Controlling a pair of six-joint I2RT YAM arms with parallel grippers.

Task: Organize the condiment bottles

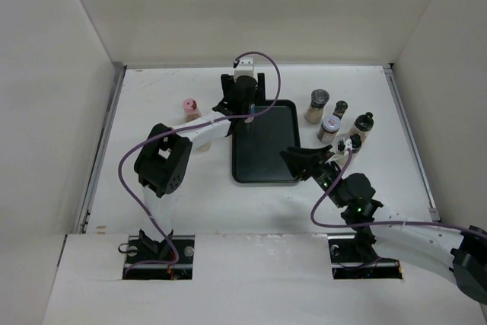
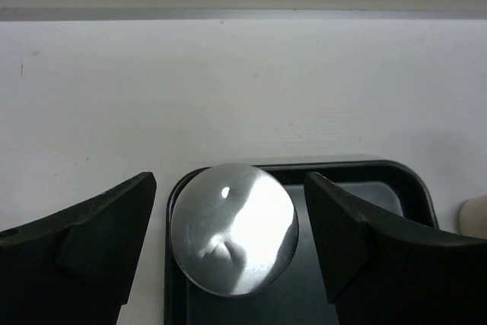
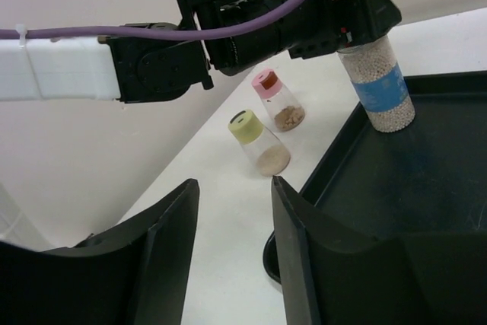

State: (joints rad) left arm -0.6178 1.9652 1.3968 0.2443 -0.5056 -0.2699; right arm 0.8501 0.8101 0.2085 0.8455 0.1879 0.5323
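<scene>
A jar of beige beads with a blue label and a silver cap (image 2: 232,226) stands in the far left corner of the black tray (image 1: 262,150). It also shows in the right wrist view (image 3: 378,85). My left gripper (image 1: 243,104) is open around its cap, with a small gap on each side (image 2: 231,180). My right gripper (image 1: 293,159) is open and empty (image 3: 236,183) over the table at the tray's near right corner. A pink-capped bottle (image 1: 190,108) (image 3: 278,100) and a yellow-capped bottle (image 3: 255,142) stand left of the tray. Several more bottles (image 1: 329,127) stand to its right.
The right-hand group includes a grey-capped jar (image 1: 319,104) and two black-knob shakers (image 1: 339,109) (image 1: 364,123). White walls enclose the table on three sides. The left arm (image 1: 163,161) lies across the table left of the tray, hiding the yellow-capped bottle from above.
</scene>
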